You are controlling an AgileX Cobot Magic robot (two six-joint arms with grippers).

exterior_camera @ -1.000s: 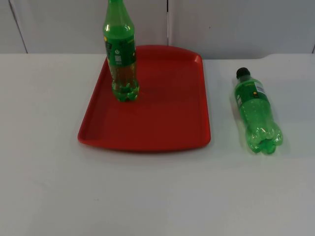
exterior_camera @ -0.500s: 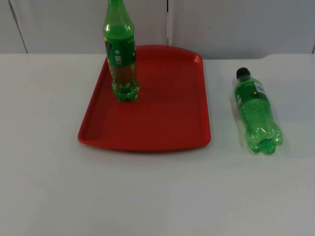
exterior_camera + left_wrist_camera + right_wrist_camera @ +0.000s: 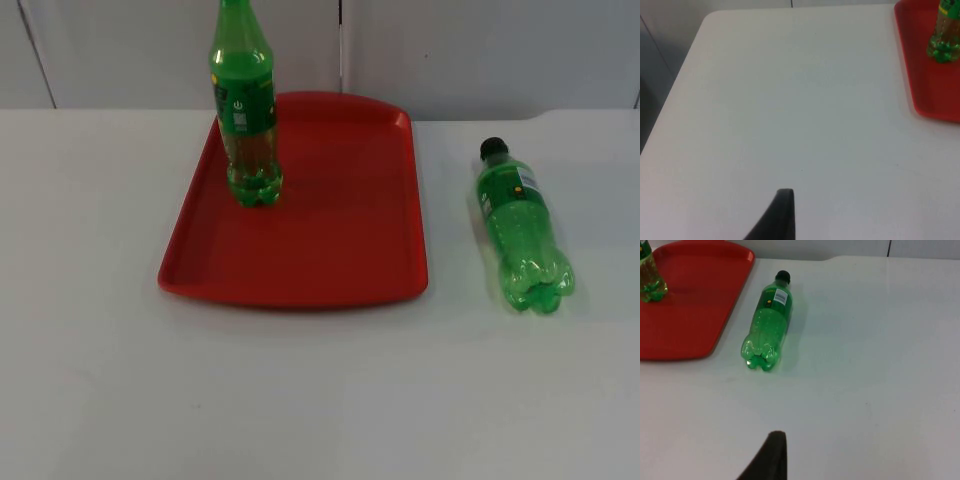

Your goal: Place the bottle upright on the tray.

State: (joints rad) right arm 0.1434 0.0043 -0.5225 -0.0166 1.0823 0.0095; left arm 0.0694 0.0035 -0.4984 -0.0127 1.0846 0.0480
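A green plastic soda bottle [image 3: 522, 228] lies on its side on the white table top [image 3: 320, 390] at the right of the top view, its black screw cap [image 3: 492, 148] pointing toward the grey partition wall [image 3: 480, 50] and its lobed, petal-shaped base toward the near edge. The bottle is translucent, its lower body pebbled with small bumps, a green label with a white printed panel wrapped just below the shoulder. It rests beside the red tray [image 3: 330, 240], apart from the tray's right rim. The tray is a smooth, glossy moulded rectangle with rounded corners and a low raised lip, sitting left of centre. A second green bottle [image 3: 244, 110] stands upright in the tray's upper left corner, its label dark green, its lower part clear and yellowish above a green lobed foot; its top runs past the upper edge of the frame. From the right wrist view the lying bottle [image 3: 768, 322] shows just beside the tray's edge, well ahead of the right gripper [image 3: 771, 456], of which one black fingertip is visible; whether that claw is parted or closed cannot be told. The left gripper [image 3: 780, 215] hangs over bare table well away from the tray, and its state cannot be told either
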